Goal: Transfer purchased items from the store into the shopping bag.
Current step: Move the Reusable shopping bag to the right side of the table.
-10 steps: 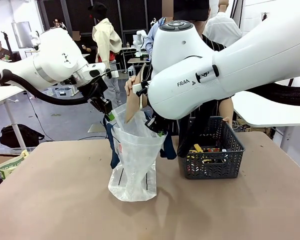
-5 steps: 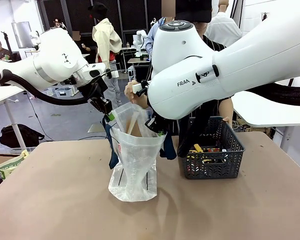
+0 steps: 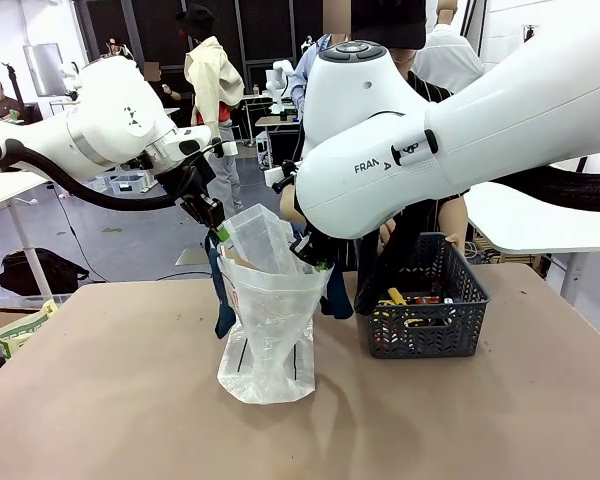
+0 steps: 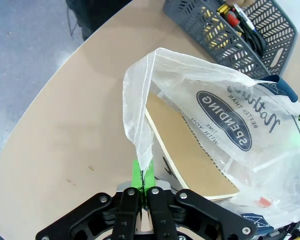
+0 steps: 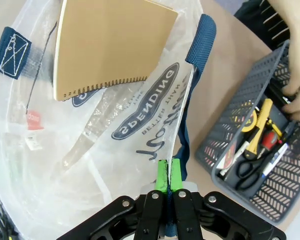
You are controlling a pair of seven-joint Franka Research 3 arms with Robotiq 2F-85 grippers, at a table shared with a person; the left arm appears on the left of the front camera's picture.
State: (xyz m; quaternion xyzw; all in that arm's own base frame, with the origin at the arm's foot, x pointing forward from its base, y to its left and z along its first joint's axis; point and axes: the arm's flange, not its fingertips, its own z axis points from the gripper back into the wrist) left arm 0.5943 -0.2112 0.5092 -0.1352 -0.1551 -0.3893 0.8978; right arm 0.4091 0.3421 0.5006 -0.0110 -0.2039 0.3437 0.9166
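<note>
Clear crinkly plastic forms the shopping bag, which stands on the table just left of centre, with its mouth spread between the two arms. We read the left gripper as clamped on one rim of the bag, its green pads pressed together with the film between them. The right gripper is clamped likewise on the opposite rim, just beside a navy strap handle. A kraft-brown spiral notebook sits inside the bag, leaning against its wall. The other purchased items, slim goods in yellow, red and black, lie in the dark grey basket, which stands on the table just beside the bag on the robot's right. The person's hand is in the basket, on those goods. We judge the step in hand to be holding the mouth open while the person loads, and the transfer looks only part done. The next move calls for both grips to be firm and level, so that the opening does not narrow as an item drops in. Room is limited: the right arm's bulk hangs over the gap between bag and basket, and the notebook takes up one side of the mouth. The bag stands well apart from every table edge
</note>
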